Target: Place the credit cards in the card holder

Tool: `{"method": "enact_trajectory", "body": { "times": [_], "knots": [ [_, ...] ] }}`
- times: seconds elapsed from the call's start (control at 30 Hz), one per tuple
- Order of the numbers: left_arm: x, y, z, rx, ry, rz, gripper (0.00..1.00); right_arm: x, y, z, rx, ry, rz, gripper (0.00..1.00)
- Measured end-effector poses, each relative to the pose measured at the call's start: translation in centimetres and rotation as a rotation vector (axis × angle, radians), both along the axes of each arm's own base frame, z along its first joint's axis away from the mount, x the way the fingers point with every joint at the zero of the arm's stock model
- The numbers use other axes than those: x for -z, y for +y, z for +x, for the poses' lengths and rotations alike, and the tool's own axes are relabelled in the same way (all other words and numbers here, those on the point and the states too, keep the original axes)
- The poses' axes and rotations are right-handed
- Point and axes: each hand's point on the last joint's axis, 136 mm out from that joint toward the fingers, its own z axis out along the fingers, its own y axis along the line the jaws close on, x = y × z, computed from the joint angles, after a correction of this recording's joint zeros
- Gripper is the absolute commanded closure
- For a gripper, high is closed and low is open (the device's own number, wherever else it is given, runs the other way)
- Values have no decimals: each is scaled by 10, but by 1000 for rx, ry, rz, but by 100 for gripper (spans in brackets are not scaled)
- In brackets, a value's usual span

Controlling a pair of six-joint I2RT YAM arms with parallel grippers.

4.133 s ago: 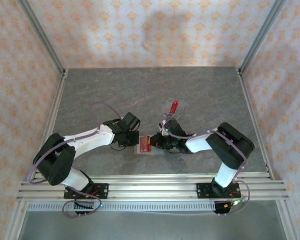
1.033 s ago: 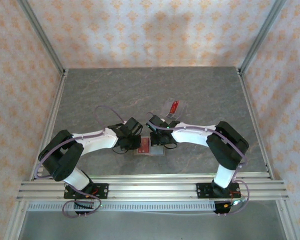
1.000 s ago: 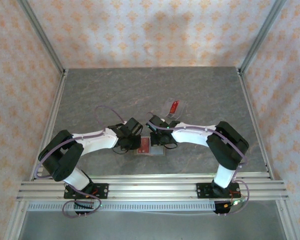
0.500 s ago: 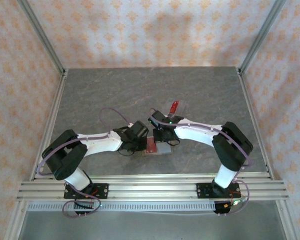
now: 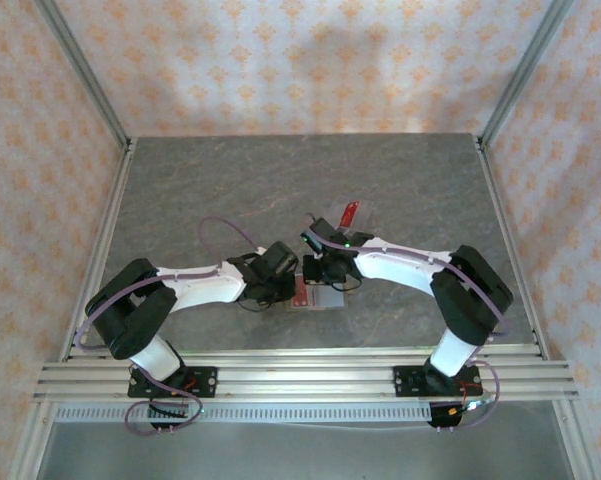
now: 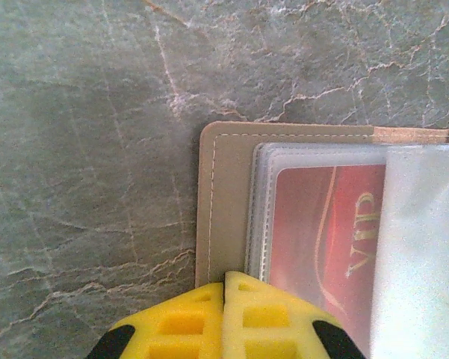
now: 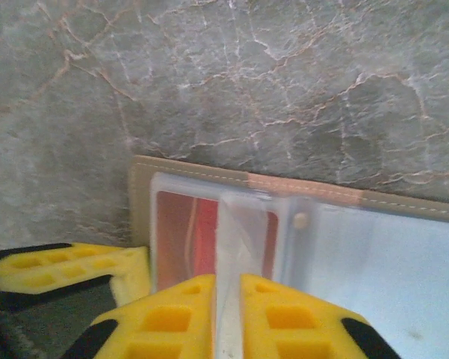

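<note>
Card holder (image 5: 321,298) farther right on grey marbled table (image 5: 280,180), peach-patterned walls (image 5: 300,60); left hand (image 6: 224,290) closed, right hand (image 7: 227,288) unclear.

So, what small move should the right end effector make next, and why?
Probably open the right end effector and lift it off the card holder. A red card already sits in the clear sleeve that this end effector seems to pinch, while the left end effector, shut, rests at the holder's edge.
</note>
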Motion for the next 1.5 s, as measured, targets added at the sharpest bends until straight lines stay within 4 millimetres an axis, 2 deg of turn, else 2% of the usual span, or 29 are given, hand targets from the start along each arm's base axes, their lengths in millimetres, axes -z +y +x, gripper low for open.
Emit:
{"method": "enact_trajectory", "body": {
  "times": [0.33, 0.6, 0.73, 0.9, 1.07, 1.5],
  "knots": [
    [-1, 1, -1, -31, -4, -24, 100, -4, 22, 1, 49, 78, 196, 68],
    [-2, 13, -14, -44, 3, -15, 90, -3, 38, 5, 76, 114, 292, 60],
    [-2, 29, -27, -57, 17, 27, 82, 1, 46, 7, 79, 130, 325, 59],
    [-2, 43, -36, -64, 25, 59, 80, 1, 53, 9, 88, 148, 361, 59],
    [-2, 44, -37, -64, 26, 60, 81, -6, 61, 8, 88, 163, 421, 59],
    [3, 43, -36, -64, 39, 74, 81, 3, 64, -2, 77, 207, 420, 59]
  ]
}}
